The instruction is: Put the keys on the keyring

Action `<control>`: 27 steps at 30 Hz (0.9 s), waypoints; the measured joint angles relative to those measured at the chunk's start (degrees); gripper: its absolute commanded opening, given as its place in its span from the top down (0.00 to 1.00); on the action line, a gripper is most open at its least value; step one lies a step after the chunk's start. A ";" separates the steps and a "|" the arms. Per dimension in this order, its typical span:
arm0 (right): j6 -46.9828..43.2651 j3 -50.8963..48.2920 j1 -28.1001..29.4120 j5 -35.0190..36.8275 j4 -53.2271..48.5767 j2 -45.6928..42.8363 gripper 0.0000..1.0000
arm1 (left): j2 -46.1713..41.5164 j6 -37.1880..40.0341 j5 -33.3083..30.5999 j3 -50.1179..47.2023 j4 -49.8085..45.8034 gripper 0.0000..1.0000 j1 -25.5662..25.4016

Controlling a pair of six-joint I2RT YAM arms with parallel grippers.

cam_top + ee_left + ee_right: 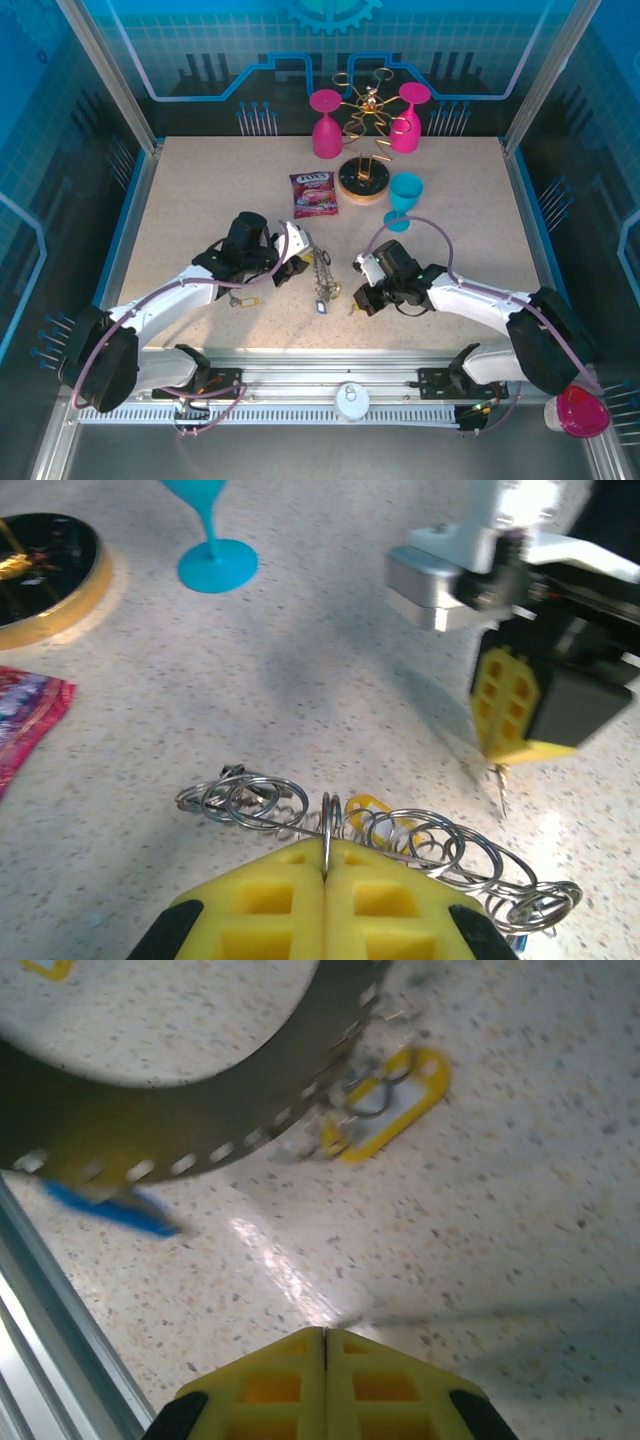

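Speckled tabletop [200, 180], both arms reaching into the near middle. Left end effector [325, 868] is clamped shut on the keyring [200, 1110], pinching its rim between the yellow pads. Right end effector [325, 1338] sits just right of it, pads pressed together. A yellow-tagged key [392, 1095] and a blue key [115, 1208] sit by the ring's rim.

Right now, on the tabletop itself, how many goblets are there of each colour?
Pink goblets: 2
Blue goblet: 1
Total: 3
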 measured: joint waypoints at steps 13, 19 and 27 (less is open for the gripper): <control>2.93 1.03 -1.42 -0.48 2.64 8.17 0.94 | 1.64 2.10 2.03 1.27 -1.51 1.00 -0.63; 2.97 1.36 -1.42 -0.46 2.69 8.24 0.89 | 1.79 2.14 2.08 1.60 -1.95 1.00 -0.68; 2.91 1.38 -1.42 -0.48 1.33 8.22 0.85 | 1.79 2.36 2.08 1.62 -2.27 1.00 -0.68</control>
